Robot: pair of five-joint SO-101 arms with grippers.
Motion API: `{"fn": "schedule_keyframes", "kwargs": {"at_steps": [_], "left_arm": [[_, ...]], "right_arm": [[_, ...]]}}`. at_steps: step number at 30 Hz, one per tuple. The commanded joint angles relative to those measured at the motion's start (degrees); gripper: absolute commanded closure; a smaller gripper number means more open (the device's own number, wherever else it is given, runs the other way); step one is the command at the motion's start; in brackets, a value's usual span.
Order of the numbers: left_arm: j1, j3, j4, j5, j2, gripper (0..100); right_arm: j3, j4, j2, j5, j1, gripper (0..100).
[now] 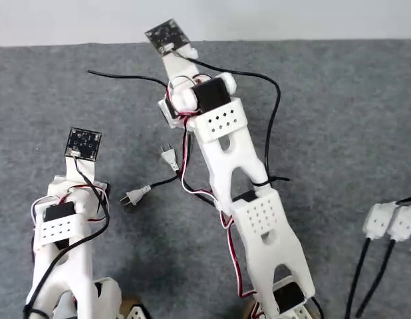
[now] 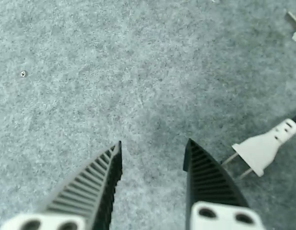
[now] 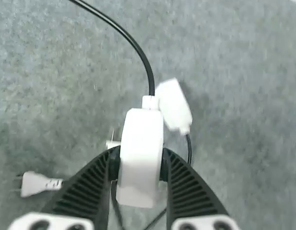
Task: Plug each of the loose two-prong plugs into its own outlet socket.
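Note:
Two loose white two-prong plugs lie on the grey carpet between the arms, one [image 1: 169,157] beside the right arm [image 1: 225,143] and one [image 1: 134,196] nearer the left arm [image 1: 59,226]. My left gripper [image 2: 153,146] is open just above bare carpet, and a plug [image 2: 263,148] lies close beside one finger with its prongs toward it. My right gripper [image 3: 139,153] is shut on a white socket block [image 3: 141,139] with a black cable. A second white block [image 3: 174,106] lies just beyond it, and a plug [image 3: 38,183] rests off to the side.
Two more white outlet sockets [image 1: 392,221] on black cables lie at the right edge of the carpet. A black cable [image 1: 126,76] runs across the back left toward the right gripper, and another cable [image 1: 275,113] loops beside the right arm.

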Motion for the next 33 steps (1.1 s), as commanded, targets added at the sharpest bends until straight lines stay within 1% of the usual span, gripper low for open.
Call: {"fn": "schedule_keyframes", "kwargs": {"at_steps": [1, 8, 11, 14, 16, 19, 21, 23, 24, 27, 29, 30, 33], "left_arm": [[-0.26, -1.27, -1.67, 0.18, -1.32, 80], [-0.26, -1.27, -1.67, 0.18, -1.32, 80], [-0.26, -1.27, -1.67, 0.18, -1.32, 80], [-0.26, -1.27, -1.67, 0.18, -1.32, 80], [-0.26, -1.27, -1.67, 0.18, -1.32, 80], [-0.26, -1.27, -1.67, 0.18, -1.32, 80], [-0.26, -1.27, -1.67, 0.18, -1.32, 80], [-0.26, -1.27, -1.67, 0.18, -1.32, 80], [-0.26, -1.27, -1.67, 0.18, -1.32, 80], [-0.26, -1.27, -1.67, 0.18, -1.32, 80], [-0.26, -1.27, -1.67, 0.18, -1.32, 80], [-0.26, -1.27, -1.67, 0.18, -1.32, 80], [-0.26, -1.27, -1.67, 0.18, -1.32, 80]], "right_arm": [[14.24, 2.59, -14.11, -2.90, -1.54, 99.1], [46.68, 2.07, -35.12, -3.43, -5.41, 99.1], [63.03, -1.63, -40.48, -4.57, -8.40, 99.1], [81.32, -12.18, -45.05, -9.85, -12.70, 99.1], [92.04, -21.32, -47.69, -10.29, -15.16, 99.1], [104.26, -34.68, -50.15, -10.99, -15.78, 98.9], [108.31, -40.31, -50.24, -13.36, -15.69, 98.6], [109.98, -42.59, -49.45, -15.56, -16.04, 96.1], [109.98, -42.42, -48.66, -16.53, -16.13, 93.1], [109.80, -42.77, -46.02, -18.46, -16.13, 79.8], [107.87, -42.07, -45.05, -18.55, -16.13, 72.3], [106.46, -40.31, -44.97, -17.85, -16.04, 70.2], [100.31, -33.45, -45.49, -15.65, -16.13, 70.5]]}}
